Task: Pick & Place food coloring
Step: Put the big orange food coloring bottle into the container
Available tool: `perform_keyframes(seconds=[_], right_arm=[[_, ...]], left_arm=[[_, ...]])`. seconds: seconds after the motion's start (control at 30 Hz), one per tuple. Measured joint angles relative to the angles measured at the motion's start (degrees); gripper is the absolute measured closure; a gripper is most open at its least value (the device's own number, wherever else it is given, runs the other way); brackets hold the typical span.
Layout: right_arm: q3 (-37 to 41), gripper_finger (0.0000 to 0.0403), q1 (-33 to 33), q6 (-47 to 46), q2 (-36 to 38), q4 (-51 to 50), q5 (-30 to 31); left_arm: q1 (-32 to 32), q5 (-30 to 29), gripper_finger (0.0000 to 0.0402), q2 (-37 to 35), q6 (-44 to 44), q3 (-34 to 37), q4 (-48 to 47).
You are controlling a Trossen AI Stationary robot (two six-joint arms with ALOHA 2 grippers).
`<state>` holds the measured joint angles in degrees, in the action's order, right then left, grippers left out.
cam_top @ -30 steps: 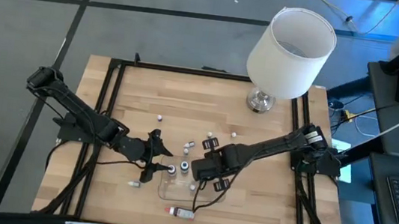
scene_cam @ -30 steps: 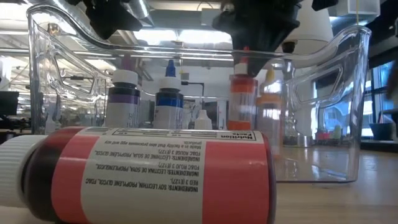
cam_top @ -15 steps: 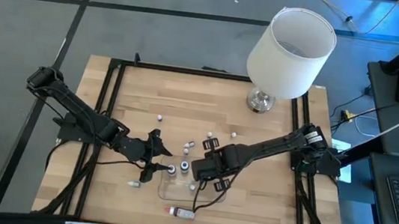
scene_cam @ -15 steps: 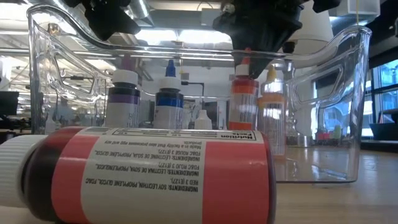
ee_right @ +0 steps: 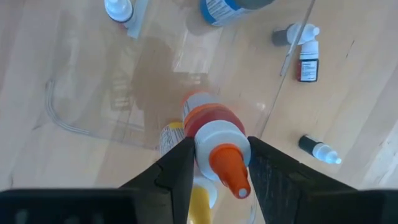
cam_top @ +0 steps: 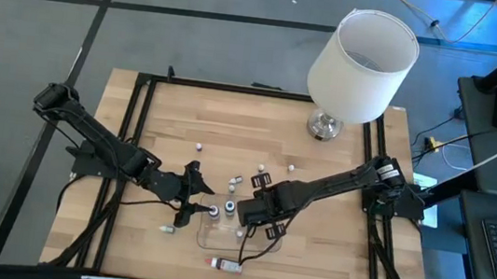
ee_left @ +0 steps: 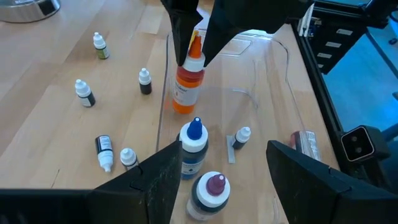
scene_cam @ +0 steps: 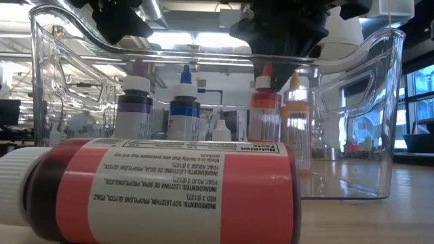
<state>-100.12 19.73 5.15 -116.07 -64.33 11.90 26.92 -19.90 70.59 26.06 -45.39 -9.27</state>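
Observation:
An orange bottle (ee_left: 185,87) with a white collar and orange nozzle stands upright on the floor of the clear tray (cam_top: 260,244). My right gripper (cam_top: 254,213) points down over it, open. Its fingers (ee_left: 180,37) stand on either side of the nozzle (ee_right: 227,165). My left gripper (ee_left: 230,177) hovers open at the tray's left side, above a blue-capped bottle (ee_left: 194,140) and a purple-capped bottle (ee_left: 211,190) that stand in the tray. Tiny food coloring bottles (ee_left: 83,92) (ee_left: 144,81) (ee_left: 104,151) lie on the wood outside the tray. One (ee_left: 239,138) stands inside it.
A large red-labelled bottle (cam_top: 225,264) lies on its side near the table's front edge, filling the low view (scene_cam: 156,190). A white-shaded lamp (cam_top: 361,54) stands at the back right. More tiny bottles (cam_top: 198,143) (cam_top: 290,168) dot the middle of the table.
My right gripper has opened a little around the orange bottle's top. In the low view the bottle now stands slightly lower, with more of its nozzle and white collar showing below the fingers.

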Motion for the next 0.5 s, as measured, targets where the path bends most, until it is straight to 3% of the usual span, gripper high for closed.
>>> perform_keyframes(seconds=[0.5], right_arm=[[0.0, 0.0255, 0.0, -0.4, 0.1, 1.0, 0.0]], left_arm=[[0.0, 0.0, 0.0175, 0.0, 0.2, 0.0, -0.2]])
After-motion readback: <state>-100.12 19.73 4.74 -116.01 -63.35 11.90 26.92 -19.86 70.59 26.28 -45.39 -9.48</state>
